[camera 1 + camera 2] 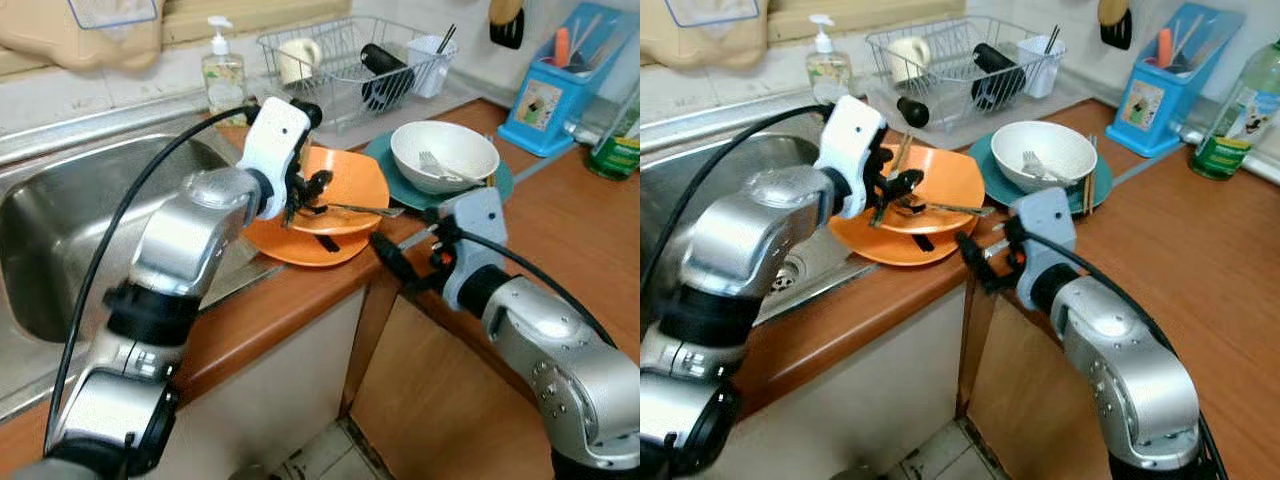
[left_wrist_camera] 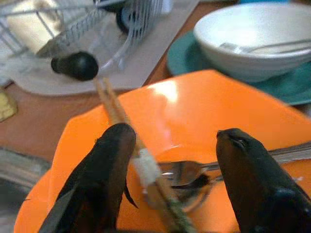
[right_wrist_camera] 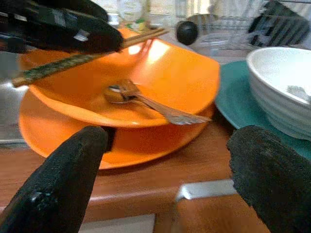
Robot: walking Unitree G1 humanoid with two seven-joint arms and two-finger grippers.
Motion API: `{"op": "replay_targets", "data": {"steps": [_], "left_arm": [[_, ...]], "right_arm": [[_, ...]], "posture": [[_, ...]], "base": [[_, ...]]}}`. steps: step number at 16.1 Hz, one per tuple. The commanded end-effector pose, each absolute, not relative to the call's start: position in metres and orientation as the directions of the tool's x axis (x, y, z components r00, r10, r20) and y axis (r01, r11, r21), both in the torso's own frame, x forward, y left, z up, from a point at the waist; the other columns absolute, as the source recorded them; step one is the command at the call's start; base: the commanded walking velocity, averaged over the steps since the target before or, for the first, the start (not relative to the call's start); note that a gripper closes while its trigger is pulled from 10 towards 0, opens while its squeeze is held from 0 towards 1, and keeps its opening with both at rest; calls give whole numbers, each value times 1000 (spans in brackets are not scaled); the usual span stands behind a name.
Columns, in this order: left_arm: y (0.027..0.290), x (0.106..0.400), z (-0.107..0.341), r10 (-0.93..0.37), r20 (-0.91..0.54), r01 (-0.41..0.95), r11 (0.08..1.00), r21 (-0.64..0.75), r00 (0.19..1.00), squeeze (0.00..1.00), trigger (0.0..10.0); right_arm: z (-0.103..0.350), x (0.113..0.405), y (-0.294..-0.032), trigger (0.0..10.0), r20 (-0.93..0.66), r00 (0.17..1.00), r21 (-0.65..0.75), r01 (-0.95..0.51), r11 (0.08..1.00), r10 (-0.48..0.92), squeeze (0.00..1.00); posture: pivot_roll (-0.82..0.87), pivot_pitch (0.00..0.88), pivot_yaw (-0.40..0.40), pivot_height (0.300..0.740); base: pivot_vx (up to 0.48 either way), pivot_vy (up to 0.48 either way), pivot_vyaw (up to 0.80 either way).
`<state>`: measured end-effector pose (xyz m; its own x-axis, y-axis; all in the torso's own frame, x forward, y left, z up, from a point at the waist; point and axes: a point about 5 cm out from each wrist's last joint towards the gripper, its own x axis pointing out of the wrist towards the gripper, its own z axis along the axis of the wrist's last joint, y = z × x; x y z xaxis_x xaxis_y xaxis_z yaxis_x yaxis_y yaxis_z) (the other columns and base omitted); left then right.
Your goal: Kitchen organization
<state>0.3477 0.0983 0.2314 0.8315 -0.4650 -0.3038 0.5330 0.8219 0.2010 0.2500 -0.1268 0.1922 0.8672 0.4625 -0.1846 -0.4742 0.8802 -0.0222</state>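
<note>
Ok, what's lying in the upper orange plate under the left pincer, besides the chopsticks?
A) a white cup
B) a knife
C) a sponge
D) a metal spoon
D: a metal spoon rests in the upper orange plate, beneath the left pincer by the chopsticks.

Chopsticks and spoon crowd the orange bowl; white bowl flanks it.

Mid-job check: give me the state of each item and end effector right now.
Left end effector: open, fingers around chopsticks.
Right end effector: open, before the plates.
Orange bowl: on orange plate, holds spoon.
White bowl: on teal plate, fork inside.
</note>
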Motion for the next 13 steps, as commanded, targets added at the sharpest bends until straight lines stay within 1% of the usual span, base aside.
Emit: {"op": "replay_targets", "data": {"steps": [1, 4, 5, 6, 7, 8, 9, 10, 11, 13], "left_arm": [[98, 352, 236, -436, -320, 517, 823, 236, 841, 0, 0], [99, 357, 233, -396, -372, 504, 823, 263, 840, 0, 0], [99, 357, 232, -390, -389, 508, 818, 271, 835, 0, 745], [102, 358, 227, -358, -420, 497, 818, 290, 834, 0, 1569], [103, 359, 226, -337, -433, 487, 821, 300, 836, 0, 1569], [104, 360, 224, -340, -437, 489, 821, 294, 833, 0, 1843], [104, 361, 225, -348, -436, 494, 821, 287, 830, 0, 1176], [103, 362, 225, -346, -439, 494, 821, 287, 829, 0, 824], [103, 362, 225, -345, -442, 496, 819, 288, 828, 0, 0], [102, 363, 225, -350, -452, 506, 812, 290, 821, 0, 0]], "right_arm": [[197, 249, -125, 10000, -178, 860, -26, -491, 871, 479, 0], [197, 248, -122, 10000, -184, 849, -23, -507, 861, 495, 0], [197, 247, -121, 10000, -187, 845, -24, -513, 858, 500, 0], [197, 246, -120, 10000, -190, 841, -27, -520, 854, 506, 0], [197, 246, -119, 10000, -191, 840, -27, -521, 853, 507, 0], [197, 245, -117, 10000, -192, 836, -26, -528, 849, 514, 0], [197, 244, -116, 10000, -193, 833, -24, -531, 847, 518, 0], [197, 244, -116, 10000, -194, 833, -23, -533, 846, 519, 0], [197, 244, -115, 10000, -194, 833, -23, -533, 846, 519, 0], [197, 245, -116, 10000, -194, 834, -25, -530, 848, 516, 0]], "posture": [[-14, 0, 2, 740], [-14, 0, 4, 740], [-15, 0, 6, 740], [-16, 0, 7, 740], [-16, 0, 7, 740], [-14, 0, 7, 740], [-14, 0, 7, 740], [-13, 0, 8, 740], [-13, 0, 8, 740], [-12, 0, 10, 740]], "base": [[0, 0, 0], [0, 0, 0], [0, 0, 0], [0, 0, 0], [0, 0, 0], [0, 0, 0], [0, 0, 0], [0, 0, 0], [0, 0, 0], [0, 0, 0]]}}
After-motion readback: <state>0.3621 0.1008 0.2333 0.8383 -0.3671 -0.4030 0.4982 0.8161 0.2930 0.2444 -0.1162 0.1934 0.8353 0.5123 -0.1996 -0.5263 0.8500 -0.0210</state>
